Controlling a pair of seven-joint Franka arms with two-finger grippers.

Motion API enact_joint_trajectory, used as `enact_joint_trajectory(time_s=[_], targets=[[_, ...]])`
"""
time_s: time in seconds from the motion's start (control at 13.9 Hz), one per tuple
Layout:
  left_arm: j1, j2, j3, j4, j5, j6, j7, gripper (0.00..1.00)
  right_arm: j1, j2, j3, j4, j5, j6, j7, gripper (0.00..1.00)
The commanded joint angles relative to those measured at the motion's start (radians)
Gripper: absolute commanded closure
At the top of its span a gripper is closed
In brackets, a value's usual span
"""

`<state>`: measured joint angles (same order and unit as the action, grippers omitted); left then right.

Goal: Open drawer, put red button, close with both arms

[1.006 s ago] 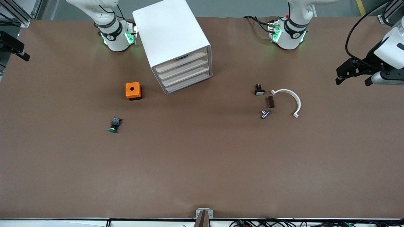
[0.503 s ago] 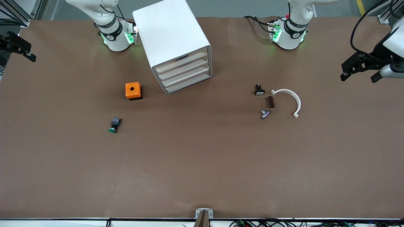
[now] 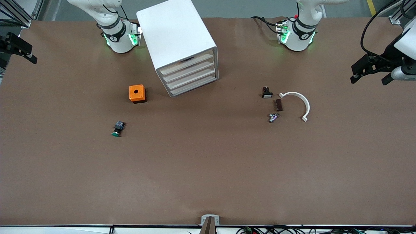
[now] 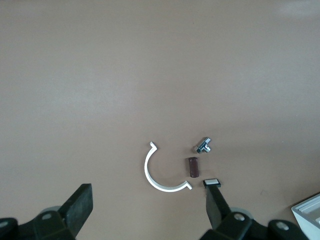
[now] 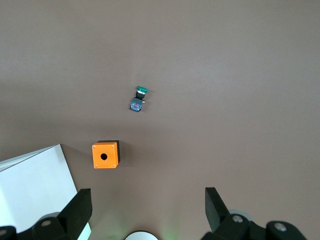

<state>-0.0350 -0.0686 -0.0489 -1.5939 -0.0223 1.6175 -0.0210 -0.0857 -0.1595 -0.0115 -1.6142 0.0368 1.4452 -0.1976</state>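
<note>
No red button is visible on the table; only the green-capped button [image 3: 117, 128] is seen nearest the camera, with the orange box [image 3: 137, 93] farther off. The drawer unit [image 3: 182, 48] shows all 4 drawers shut. The task is judged finished or nearly so, the button presumably stowed. The left gripper [image 3: 370, 71] and right gripper [image 3: 19, 52] are held spread, empty, over the table ends.

Left gripper [image 3: 370, 73] hangs with fingers spread over the table's [image 3: 208, 169] left-arm end; right gripper [image 3: 24, 53], fingers spread, over its right-arm end.
</note>
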Motion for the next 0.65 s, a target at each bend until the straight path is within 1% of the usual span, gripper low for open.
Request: enact_joint_trajectory(time_s=[0.0,0.43,0.57], targets=[[0.001,0.009,-0.003,0.025,0.019,-0.022,-0.007,0.00,0.007,-0.021,-0.002,-0.018,-0.006,0.001,0.001,0.00],[0.001,0.012,-0.003,0.025,0.019,-0.022,-0.008,0.00,0.004,-0.021,-0.005,-0.009,-0.008,-0.006,0.006,0.00],[0.001,0.012,-0.003,0.025,0.019,-0.022,-0.008,0.00,0.001,-0.022,-0.008,-0.010,-0.008,-0.014,0.064,0.00]])
